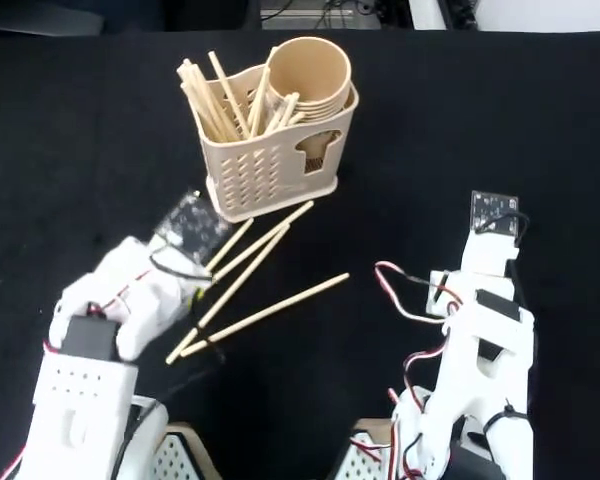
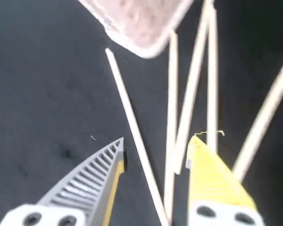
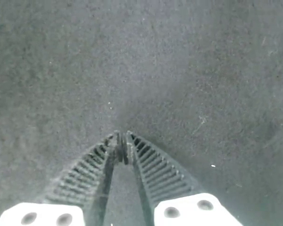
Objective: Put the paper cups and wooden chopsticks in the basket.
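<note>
The beige basket [image 1: 270, 160] stands at the back of the table, with stacked paper cups [image 1: 310, 75] and a bundle of wooden chopsticks [image 1: 220, 100] in it. Several loose chopsticks [image 1: 265, 312] lie fanned out on the black cloth in front of it. My left arm [image 1: 130, 290] is at their near ends. In the left wrist view my left gripper [image 2: 155, 143] is open low over the cloth, with three chopsticks [image 2: 132, 122] running between its fingers and a corner of the basket [image 2: 141, 23] beyond. My right gripper [image 3: 121, 141] is shut and holds nothing, over bare cloth.
My right arm [image 1: 485, 310] stands at the right side, apart from the chopsticks and basket. Its red and white wires [image 1: 405, 295] loop out toward the middle. Black cloth [image 1: 460, 130] covers the whole table.
</note>
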Action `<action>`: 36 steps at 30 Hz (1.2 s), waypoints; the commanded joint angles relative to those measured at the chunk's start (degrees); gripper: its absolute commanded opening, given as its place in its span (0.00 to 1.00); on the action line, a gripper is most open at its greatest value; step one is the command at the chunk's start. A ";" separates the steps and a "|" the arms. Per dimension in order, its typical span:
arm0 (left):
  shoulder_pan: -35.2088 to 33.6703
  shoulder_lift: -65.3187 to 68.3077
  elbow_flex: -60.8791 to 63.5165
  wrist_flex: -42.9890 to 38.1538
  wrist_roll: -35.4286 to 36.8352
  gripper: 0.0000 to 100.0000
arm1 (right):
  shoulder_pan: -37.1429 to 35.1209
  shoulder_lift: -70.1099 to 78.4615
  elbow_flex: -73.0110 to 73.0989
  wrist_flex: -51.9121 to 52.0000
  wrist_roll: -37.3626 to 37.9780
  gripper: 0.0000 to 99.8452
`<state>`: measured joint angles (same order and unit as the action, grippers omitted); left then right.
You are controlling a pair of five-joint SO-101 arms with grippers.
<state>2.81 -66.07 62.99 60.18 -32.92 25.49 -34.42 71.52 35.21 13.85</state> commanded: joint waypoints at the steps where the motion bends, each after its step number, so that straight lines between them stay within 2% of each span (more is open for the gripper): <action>1: -3.82 12.75 -2.68 -11.43 2.90 0.21 | -0.70 0.48 -1.63 -1.05 0.18 0.02; 7: -6.73 36.48 -11.21 -18.11 12.84 0.21 | -0.70 0.48 -1.71 -1.05 0.18 0.02; 14: -9.36 45.01 -18.07 -18.64 22.77 0.21 | -0.70 0.48 -1.71 -1.05 0.18 0.02; 22: -9.01 54.95 -26.15 -21.71 23.21 0.21 | -0.70 0.48 -1.54 -1.05 0.18 0.02; 31: -8.13 73.41 -43.21 -13.45 24.53 0.21 | -0.70 0.48 -1.54 -1.05 0.18 0.02; 36: -8.13 79.03 -48.57 -10.02 25.67 0.21 | -0.70 0.48 -1.54 -1.05 0.18 0.02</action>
<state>-5.89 11.03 20.53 47.78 -7.87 25.49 -34.42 71.52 35.21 13.85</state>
